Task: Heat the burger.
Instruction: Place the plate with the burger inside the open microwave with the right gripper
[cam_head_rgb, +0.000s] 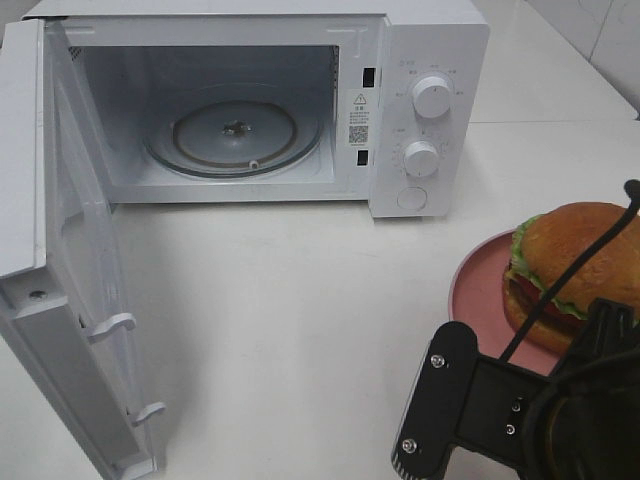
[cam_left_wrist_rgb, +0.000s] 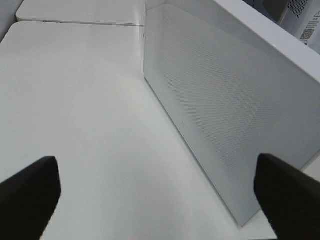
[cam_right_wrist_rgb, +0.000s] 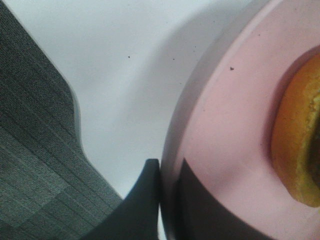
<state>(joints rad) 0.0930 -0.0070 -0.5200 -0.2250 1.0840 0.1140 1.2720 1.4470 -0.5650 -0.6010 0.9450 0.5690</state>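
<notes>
Found microwave door (cam_head_rgb: 60, 250) swung open at far left, glass turntable (cam_head_rgb: 235, 135) inside the microwave (cam_head_rgb: 420, 50). Noted left gripper (cam_left_wrist_rgb: 157, 195) spread wide, holding nothing, beside the door's outer face. Read no brand; made out only a warning sticker (cam_head_rgb: 358, 100) and QR code (cam_head_rgb: 358, 133) beside the cavity, print too small. Saw burger (cam_head_rgb: 580, 260) on pink plate (cam_head_rgb: 478, 290) at far right, forward and right of the cavity. Logged right gripper (cam_right_wrist_rgb: 167, 200) pinched shut on the plate's rim; judged right arm nearer, carry running leftward and back.
</notes>
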